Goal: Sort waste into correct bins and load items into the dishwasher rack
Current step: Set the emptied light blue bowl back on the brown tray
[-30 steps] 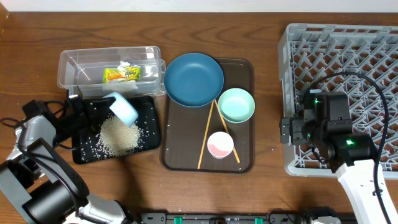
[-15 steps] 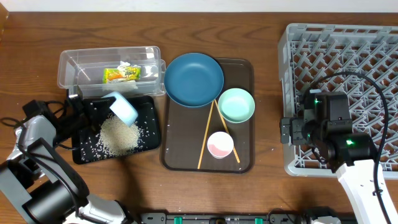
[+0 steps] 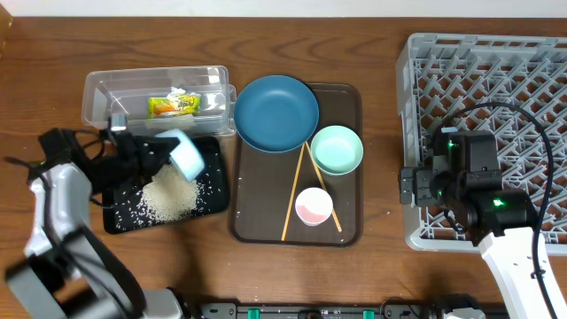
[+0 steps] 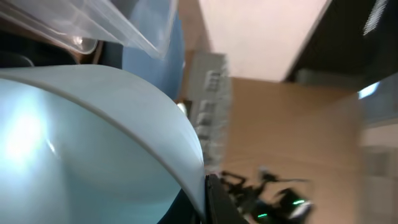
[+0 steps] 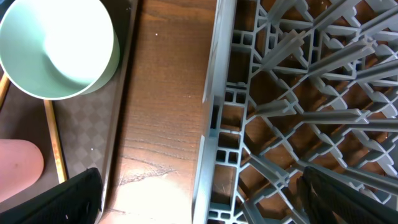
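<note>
The left gripper's (image 3: 162, 151) fingers showed in the overhead view in front of the light blue bowl (image 3: 186, 155) they pinched by its rim. The bowl hung tilted over the upper part of the shallow black rectangular tray (image 3: 215, 159), left of centre. In the blurred left wrist view the bowl (image 4: 81, 143) filled the lower left, and only an edge of the clear plastic rectangular tub (image 4: 93, 25) showed. Loose white rice grains (image 3: 170, 197) lay heaped and scattered in the black tray. One yellow-green printed snack wrapper (image 3: 173, 105) lay in the tub (image 3: 102, 97) just above. Three bowls were in view. The large dark blue bowl (image 3: 276, 112) and the mint-green bowl (image 3: 337, 149) sat on the brown serving tray (image 3: 257, 213) at centre, with one small pink cup (image 3: 314, 206) and two thin wooden chopsticks (image 3: 293, 193). The right gripper (image 3: 412, 188) hung with fingers spread wide over the left edge of the large grey plastic lattice rack (image 3: 496, 71) at right. Its wrist camera cut off the pink cup (image 5: 18, 168) and showed only part of the mint-green bowl (image 5: 56, 46). Since a second earlier, the light blue bowl had shifted slightly right and the left arm had swung. The right arm had not moved.
</note>
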Tool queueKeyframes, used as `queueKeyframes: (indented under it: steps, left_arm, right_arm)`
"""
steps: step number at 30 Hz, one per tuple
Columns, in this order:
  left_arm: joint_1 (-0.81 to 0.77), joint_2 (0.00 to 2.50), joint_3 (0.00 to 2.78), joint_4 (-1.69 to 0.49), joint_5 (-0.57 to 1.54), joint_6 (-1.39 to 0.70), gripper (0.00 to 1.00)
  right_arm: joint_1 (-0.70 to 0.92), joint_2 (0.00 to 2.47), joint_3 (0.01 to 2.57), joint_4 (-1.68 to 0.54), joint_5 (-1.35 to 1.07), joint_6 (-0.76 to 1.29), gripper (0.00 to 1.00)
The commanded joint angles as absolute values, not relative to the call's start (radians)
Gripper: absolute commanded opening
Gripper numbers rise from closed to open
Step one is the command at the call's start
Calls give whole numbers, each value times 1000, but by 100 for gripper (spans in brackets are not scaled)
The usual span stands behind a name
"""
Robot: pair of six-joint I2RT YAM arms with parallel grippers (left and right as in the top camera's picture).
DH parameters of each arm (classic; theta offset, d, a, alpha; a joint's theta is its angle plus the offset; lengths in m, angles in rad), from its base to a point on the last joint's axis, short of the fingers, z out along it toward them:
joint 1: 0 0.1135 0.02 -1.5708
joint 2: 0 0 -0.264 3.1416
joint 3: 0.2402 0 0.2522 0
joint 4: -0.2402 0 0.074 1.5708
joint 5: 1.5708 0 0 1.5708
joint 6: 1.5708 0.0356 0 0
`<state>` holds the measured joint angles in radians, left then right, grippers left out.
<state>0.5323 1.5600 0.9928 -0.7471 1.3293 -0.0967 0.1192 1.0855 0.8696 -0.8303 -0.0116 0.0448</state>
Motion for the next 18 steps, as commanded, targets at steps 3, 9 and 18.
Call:
queueKeyframes:
  steps: [3,9,18]
  left_arm:
    - [368,1370,1001,-755,997,-99,6]
    - [109,1321,1000,-754,694,-136,6]
    - [-220,1416,1000,-715,533,-136,6]
  right_arm:
    - [138,1080,890,-831,-20,56,99]
    - [138,1080,890,-831,-20,56,99]
    - [138,1080,890,-831,-20,56,99]
